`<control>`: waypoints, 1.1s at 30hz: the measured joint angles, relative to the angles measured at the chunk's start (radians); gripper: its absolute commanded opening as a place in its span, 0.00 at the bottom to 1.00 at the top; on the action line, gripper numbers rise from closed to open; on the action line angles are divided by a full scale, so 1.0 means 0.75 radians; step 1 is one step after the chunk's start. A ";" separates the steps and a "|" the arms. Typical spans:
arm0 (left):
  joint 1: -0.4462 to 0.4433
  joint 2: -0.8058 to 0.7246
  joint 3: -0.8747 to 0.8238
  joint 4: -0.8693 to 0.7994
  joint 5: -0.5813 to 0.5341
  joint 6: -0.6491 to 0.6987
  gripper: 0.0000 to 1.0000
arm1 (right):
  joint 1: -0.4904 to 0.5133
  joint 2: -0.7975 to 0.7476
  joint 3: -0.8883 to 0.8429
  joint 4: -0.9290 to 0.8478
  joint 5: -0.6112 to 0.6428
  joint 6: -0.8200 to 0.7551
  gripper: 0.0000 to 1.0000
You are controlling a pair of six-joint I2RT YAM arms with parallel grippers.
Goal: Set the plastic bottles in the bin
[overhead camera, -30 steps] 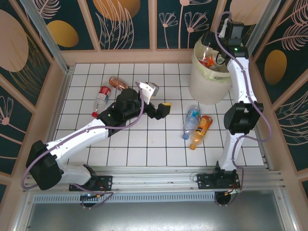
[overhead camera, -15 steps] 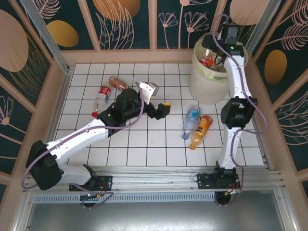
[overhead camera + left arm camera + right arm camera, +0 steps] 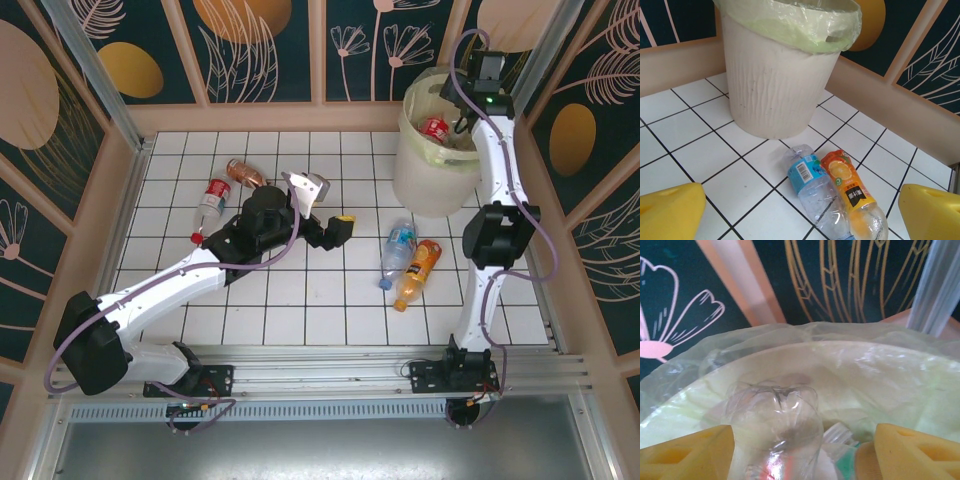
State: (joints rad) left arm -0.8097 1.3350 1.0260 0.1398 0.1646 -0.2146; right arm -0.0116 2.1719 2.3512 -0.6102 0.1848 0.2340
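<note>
The right gripper [image 3: 805,432] hangs in the mouth of the large round cream plastic bin [image 3: 428,180]. Its yellow fingers [image 3: 690,452] are parted, and the right wrist view puts a crumpled clear plastic bottle [image 3: 775,425], base toward the camera, between them. The bottle sits close to one finger and clear of the other, so nothing is clamped. The left gripper [image 3: 330,202] hovers wide open and empty over the middle of the white tiled table [image 3: 330,290]. The bin stands at the table's far right corner, and the left wrist view shows its ribbed wall and the translucent pale green liner [image 3: 805,30] folded over the rim. From above, a red-labelled bottle [image 3: 433,127] lies inside the bin. Near the bin, toward the near edge, a clear bottle with a blue label [image 3: 398,250] and an orange-tinted bottle with an orange label [image 3: 420,268] lie side by side, touching. The left wrist view adds the barcode on the blue label. The overhead view also shows a clear bottle with a red label and red cap [image 3: 210,205] at the far left. A copper-tinted bottle [image 3: 243,172] lies just beside it, beyond the left arm.
</note>
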 measured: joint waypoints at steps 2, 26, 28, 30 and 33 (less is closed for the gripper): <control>0.000 0.000 0.000 0.000 0.000 0.000 0.99 | -0.007 -0.021 -0.037 0.006 0.045 0.000 0.68; 0.000 -0.001 -0.002 0.019 0.001 0.000 0.99 | -0.046 -0.220 -0.321 0.213 -0.478 0.008 0.58; 0.000 -0.002 -0.003 0.019 0.001 0.000 0.99 | -0.046 -0.180 -0.260 0.210 -0.453 0.000 0.58; 0.000 -0.002 -0.004 0.019 0.001 0.000 0.99 | -0.046 -0.120 -0.174 0.203 -0.437 -0.014 0.58; 0.000 -0.001 -0.004 0.019 0.000 0.000 0.99 | -0.046 -0.029 -0.060 0.180 -0.417 -0.032 0.58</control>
State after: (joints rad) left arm -0.8097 1.3342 1.0233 0.1539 0.1646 -0.2146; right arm -0.0460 2.1502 2.3062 -0.4751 -0.1276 0.2104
